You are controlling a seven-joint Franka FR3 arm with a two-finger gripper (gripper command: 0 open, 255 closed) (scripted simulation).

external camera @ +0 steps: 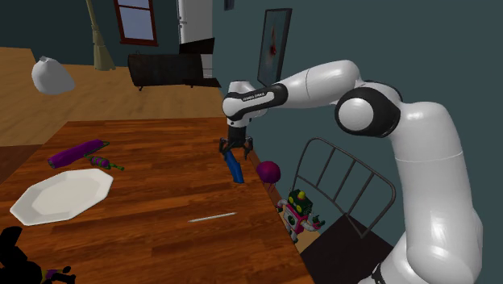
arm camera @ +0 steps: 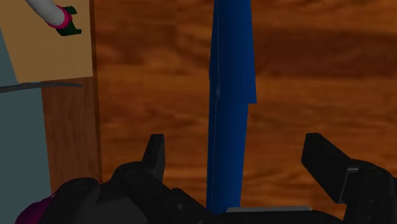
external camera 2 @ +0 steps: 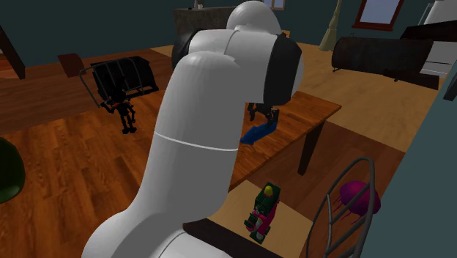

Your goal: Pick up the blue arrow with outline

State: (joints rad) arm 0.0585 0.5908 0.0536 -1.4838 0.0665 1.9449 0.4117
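Slippage is the risk: the end effector (arm camera: 234, 153) stands spread astride the thin arrow (arm camera: 232, 76) (untouched), and closing off-centre could skid it along the tabletop (arm camera: 318, 95).

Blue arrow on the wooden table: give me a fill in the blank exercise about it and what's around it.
The flat blue arrow lies on a brown wooden ___.
The black two-finger tool is ___, its fingers either side of the arrow, not touching it.
The angular plate on that table is coloured ___.
Missing words: table, open, white.
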